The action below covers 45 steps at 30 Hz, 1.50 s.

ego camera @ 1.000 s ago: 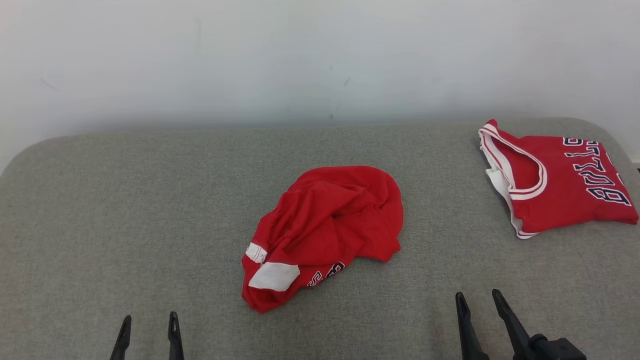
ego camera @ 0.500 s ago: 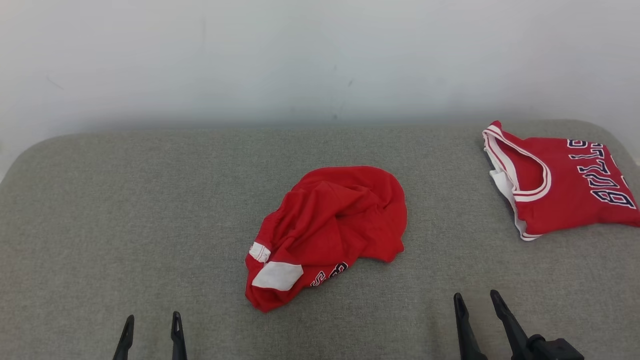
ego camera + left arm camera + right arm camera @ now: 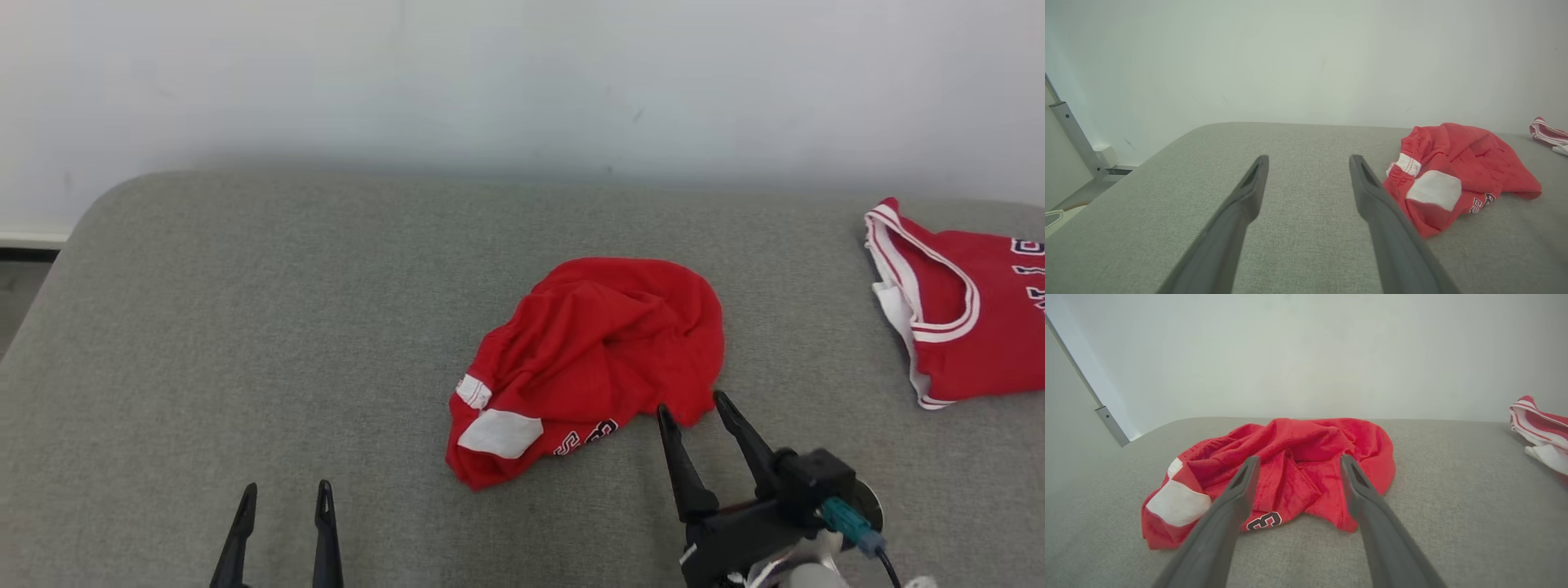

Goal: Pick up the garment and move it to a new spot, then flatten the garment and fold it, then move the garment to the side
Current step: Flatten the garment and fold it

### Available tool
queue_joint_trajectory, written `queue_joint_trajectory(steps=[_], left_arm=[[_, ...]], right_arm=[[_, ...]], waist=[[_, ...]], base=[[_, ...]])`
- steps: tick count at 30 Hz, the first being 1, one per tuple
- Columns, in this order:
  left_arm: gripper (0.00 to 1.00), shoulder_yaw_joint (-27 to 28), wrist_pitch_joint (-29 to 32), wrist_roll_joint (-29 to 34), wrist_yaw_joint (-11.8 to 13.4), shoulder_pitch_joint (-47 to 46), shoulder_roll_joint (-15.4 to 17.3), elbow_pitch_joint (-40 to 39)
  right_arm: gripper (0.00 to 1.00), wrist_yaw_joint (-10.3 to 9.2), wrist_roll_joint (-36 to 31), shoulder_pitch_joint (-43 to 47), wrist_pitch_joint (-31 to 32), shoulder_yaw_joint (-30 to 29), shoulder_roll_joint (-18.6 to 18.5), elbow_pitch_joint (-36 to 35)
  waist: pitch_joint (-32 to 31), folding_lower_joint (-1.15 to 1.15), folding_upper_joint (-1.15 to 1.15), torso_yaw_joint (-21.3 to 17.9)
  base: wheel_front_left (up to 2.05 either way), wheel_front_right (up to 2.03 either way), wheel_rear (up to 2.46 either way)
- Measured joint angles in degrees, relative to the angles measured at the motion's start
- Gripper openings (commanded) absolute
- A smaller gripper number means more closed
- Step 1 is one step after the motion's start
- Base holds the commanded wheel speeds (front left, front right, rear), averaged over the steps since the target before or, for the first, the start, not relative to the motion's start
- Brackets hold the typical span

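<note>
Both claws open, empty, red garment (image 3: 600, 351) just beyond tips of right claw (image 3: 689, 401), left claw (image 3: 286, 486) well apart

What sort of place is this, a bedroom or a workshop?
Probably a plain test room: a bare white wall, a grey padded surface used as a worktable, and a crumpled red garment and a red jersey on it.

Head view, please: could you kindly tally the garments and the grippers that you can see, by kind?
Crumpled red garment: 1
Red jersey with white trim: 1
Grippers: 2, the left gripper and the right gripper, both open
Total: 4
</note>
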Motion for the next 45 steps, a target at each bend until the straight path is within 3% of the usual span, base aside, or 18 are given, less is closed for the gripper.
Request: queue_joint_trajectory(steps=[14,19,20,21,22,23,30,45], left_arm=[[1.00,-4.48,0.00,-2.47,-0.38,-5.30,0.00,2.76],[1.00,-4.94,0.00,-3.75,-0.41,-6.33,0.00,3.27],[1.00,-4.87,0.00,-3.78,-0.42,-6.55,0.01,3.31],[1.00,-4.76,0.00,-3.81,-0.42,-6.55,-0.01,3.43],[1.00,-4.60,0.00,-4.02,-0.43,-6.55,-0.01,3.60],[1.00,-4.39,0.00,-4.12,-0.45,-6.55,0.00,3.71],[1.00,-2.50,0.00,-4.43,-1.00,-6.69,-0.01,4.14],[1.00,-0.12,0.00,-5.11,-3.07,-5.21,-0.03,4.77]], right_arm=[[1.00,0.00,2.49,-18.24,0.02,2.23,-0.18,25.84],[1.00,0.00,3.45,-21.28,0.01,3.04,-0.21,31.32],[0.93,0.00,3.46,-21.69,0.00,3.35,-0.20,32.40],[0.48,0.00,3.65,-21.85,0.01,3.58,-0.18,33.12],[0.10,0.00,4.08,-21.87,0.01,3.76,-0.15,33.60],[0.00,0.00,4.32,-21.91,0.01,3.92,-0.18,33.84],[0.00,0.00,4.76,-19.58,0.02,3.21,-1.37,26.68],[0.00,0.00,4.95,2.44,0.02,-0.66,-4.60,0.40]], waist=[[3.80,0.01,0.00,8.70],[5.05,0.01,0.00,11.25],[5.28,0.00,0.00,11.60],[5.52,0.01,0.00,11.86],[5.75,0.00,0.00,12.05],[5.94,0.01,0.00,12.15],[5.41,0.00,0.00,10.55],[2.86,-0.01,0.00,2.86]], base=[[0.00,0.00,0.00],[0.00,0.00,0.00],[0.00,0.00,0.00],[0.00,0.00,0.00],[0.00,0.00,0.00],[0.00,0.00,0.00],[0.00,0.00,0.00],[0.00,0.00,0.00]])
